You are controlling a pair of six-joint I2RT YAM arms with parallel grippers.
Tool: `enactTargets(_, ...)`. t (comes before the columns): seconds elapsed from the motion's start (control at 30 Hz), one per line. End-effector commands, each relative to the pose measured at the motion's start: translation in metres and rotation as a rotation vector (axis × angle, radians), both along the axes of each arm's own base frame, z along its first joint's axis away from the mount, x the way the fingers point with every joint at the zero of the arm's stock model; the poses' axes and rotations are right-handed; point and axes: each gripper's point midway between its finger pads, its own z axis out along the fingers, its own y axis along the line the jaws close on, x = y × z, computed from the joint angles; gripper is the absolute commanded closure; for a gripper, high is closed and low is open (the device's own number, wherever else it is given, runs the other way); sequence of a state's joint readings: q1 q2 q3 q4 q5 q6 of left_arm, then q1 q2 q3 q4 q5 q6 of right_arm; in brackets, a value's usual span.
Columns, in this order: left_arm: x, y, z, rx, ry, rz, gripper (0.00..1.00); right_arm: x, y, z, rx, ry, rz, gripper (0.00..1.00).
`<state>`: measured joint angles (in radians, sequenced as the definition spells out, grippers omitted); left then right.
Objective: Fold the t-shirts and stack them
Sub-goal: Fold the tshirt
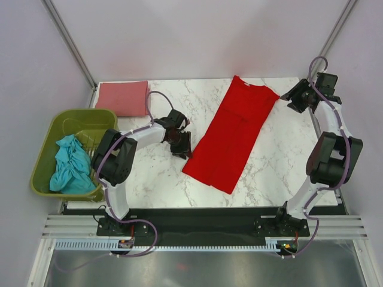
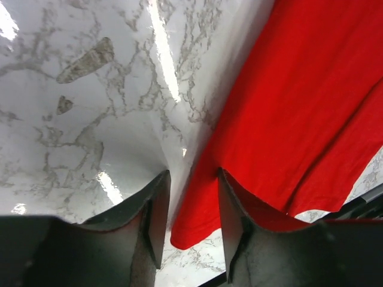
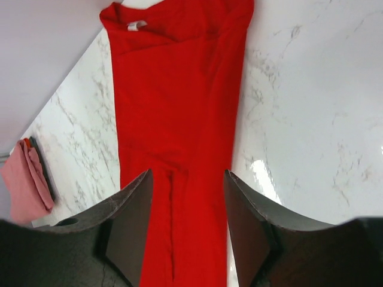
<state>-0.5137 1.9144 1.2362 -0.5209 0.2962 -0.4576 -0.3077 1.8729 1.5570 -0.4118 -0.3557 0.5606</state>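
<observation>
The bright red t-shirt (image 1: 230,134) lies as a long narrow strip slanting across the marble table, neck end at the back. Its white neck label (image 3: 136,25) shows in the right wrist view. My left gripper (image 1: 182,145) is open and empty at the strip's left edge, near its front end; the red hem corner (image 2: 197,221) lies between the jaws. My right gripper (image 1: 286,98) is open and empty by the shirt's back right corner, above the cloth (image 3: 179,119). The dusty pink t-shirt (image 1: 123,97) lies folded at the back left. The teal t-shirt (image 1: 70,165) lies crumpled in the basket.
The olive-green plastic basket (image 1: 45,155) stands on the table's left end. The pink shirt also shows in the right wrist view (image 3: 24,182). Bare marble (image 1: 281,161) lies right of the red shirt. Pale walls enclose the back and sides.
</observation>
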Motion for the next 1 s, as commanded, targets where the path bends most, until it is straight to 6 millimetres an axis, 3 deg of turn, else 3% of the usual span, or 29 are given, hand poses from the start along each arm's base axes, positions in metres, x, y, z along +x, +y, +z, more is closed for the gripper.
enactTargets(0.0,-0.015,0.004,-0.015,0.033,0.002,-0.045,0.60,-0.029,0.017,0.010,-0.009,-0.014,0.061,0.41)
enactTargets(0.03,-0.019,0.007,-0.017,0.036,0.012,-0.043,0.71,-0.035,0.020,0.011,-0.006,-0.015,0.070,0.41)
enactTargets(0.2,-0.043,0.011,-0.021,0.027,0.041,-0.032,0.98,-0.069,0.041,0.005,0.014,0.005,0.105,0.41)
enactTargets(0.3,-0.062,0.015,-0.022,0.024,0.056,-0.020,0.98,-0.085,0.056,-0.009,-0.009,0.056,0.133,0.41)
enactTargets(0.33,-0.065,0.016,-0.014,0.013,0.035,-0.011,0.98,-0.089,0.058,-0.013,-0.014,0.070,0.137,0.41)
enactTargets(0.47,-0.096,0.021,-0.011,0.000,0.037,0.031,0.98,-0.093,0.068,-0.028,-0.030,0.096,0.177,0.39)
enactTargets(0.6,-0.140,0.040,-0.024,0.016,0.079,0.033,0.98,-0.077,0.077,-0.047,-0.058,0.089,0.233,0.36)
enactTargets(0.67,-0.147,0.043,-0.024,0.014,0.075,0.026,0.98,-0.066,0.081,-0.054,-0.060,0.068,0.271,0.36)
enactTargets(0.87,-0.134,0.034,0.009,-0.068,-0.030,0.025,0.98,-0.019,0.087,-0.092,0.001,0.069,0.352,0.39)
enactTargets(0.97,-0.120,0.023,0.028,-0.109,-0.082,0.024,0.98,0.003,0.092,-0.099,0.023,0.054,0.380,0.39)
